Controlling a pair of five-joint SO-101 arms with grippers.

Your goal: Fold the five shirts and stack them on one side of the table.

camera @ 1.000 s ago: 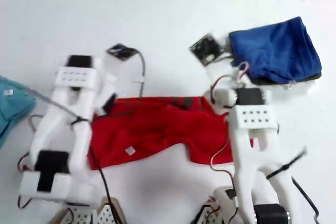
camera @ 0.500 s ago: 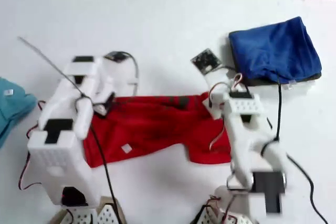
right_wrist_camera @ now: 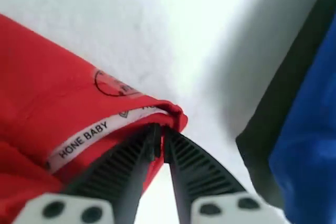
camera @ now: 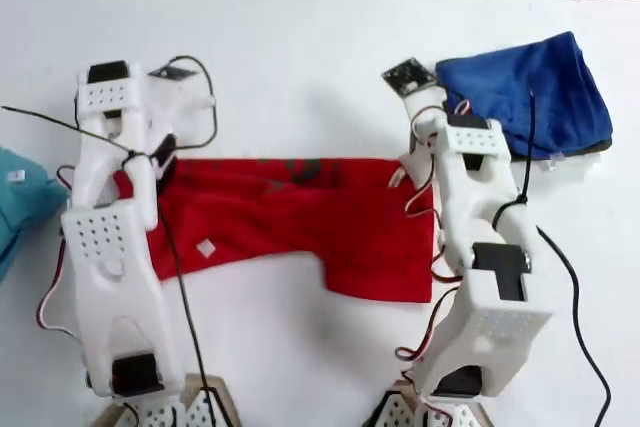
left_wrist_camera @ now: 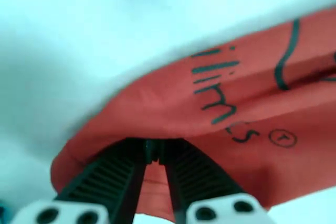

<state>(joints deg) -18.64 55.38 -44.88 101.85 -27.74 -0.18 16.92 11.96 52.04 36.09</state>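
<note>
Dark lettering (left_wrist_camera: 215, 92) printed across red shirt (left_wrist_camera: 131, 111), small circled mark (left_wrist_camera: 282, 138) just beside it. White neck tape (right_wrist_camera: 86, 137) with dark print on shirt's edge, round stamp (right_wrist_camera: 111, 84) near the tape.

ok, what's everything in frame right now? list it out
red shirt: 1, red, spread flat mid-table between the arms
blue shirt: 1, blue, folded, far right of the table
black cloth: 1, black, under the blue shirt, only its edge visible
teal shirt: 1, teal, at the table's left edge, partly out of frame
table: 1, white, under everything
left arm: 1, white, over the red shirt's left end
right arm: 1, white, over the red shirt's right end
left gripper: 1, black fingers, shut on the red shirt's edge
right gripper: 1, black fingers, shut on the red shirt's labelled edge, next to the blue shirt
</note>
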